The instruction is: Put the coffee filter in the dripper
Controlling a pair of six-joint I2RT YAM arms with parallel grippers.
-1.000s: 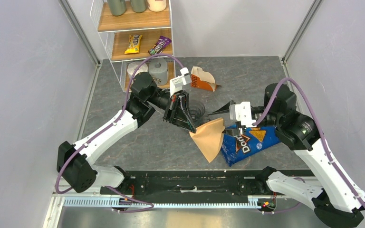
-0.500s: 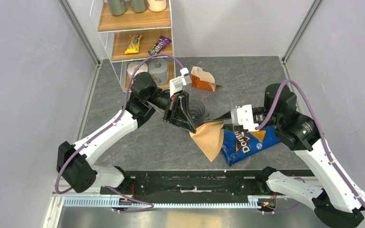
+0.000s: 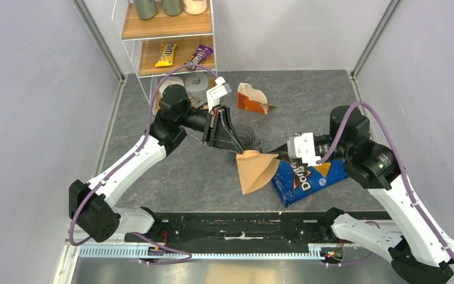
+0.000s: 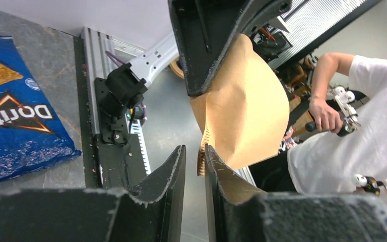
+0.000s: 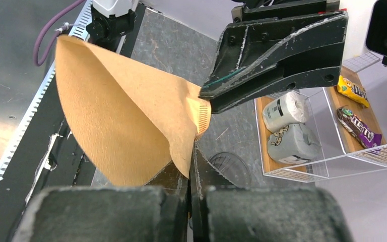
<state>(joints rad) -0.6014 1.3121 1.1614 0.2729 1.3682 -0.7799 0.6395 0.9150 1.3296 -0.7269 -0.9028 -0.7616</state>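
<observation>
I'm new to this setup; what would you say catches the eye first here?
A tan-brown paper coffee filter cone hangs in mid-air at the centre, clamped by the right gripper, its seamed edge sitting in the narrow gap of the left gripper. Just right of it, a bright blue Doritos chip bag lies on the grey table.

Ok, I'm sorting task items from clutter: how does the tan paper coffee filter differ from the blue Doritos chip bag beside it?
The tan paper coffee filter is plain and fan-shaped; the blue Doritos chip bag is printed and roughly rectangular. The filter is held above the grey table, pinched in the right gripper; the bag lies on it, ungripped. Both sit near the table's front middle.
</observation>
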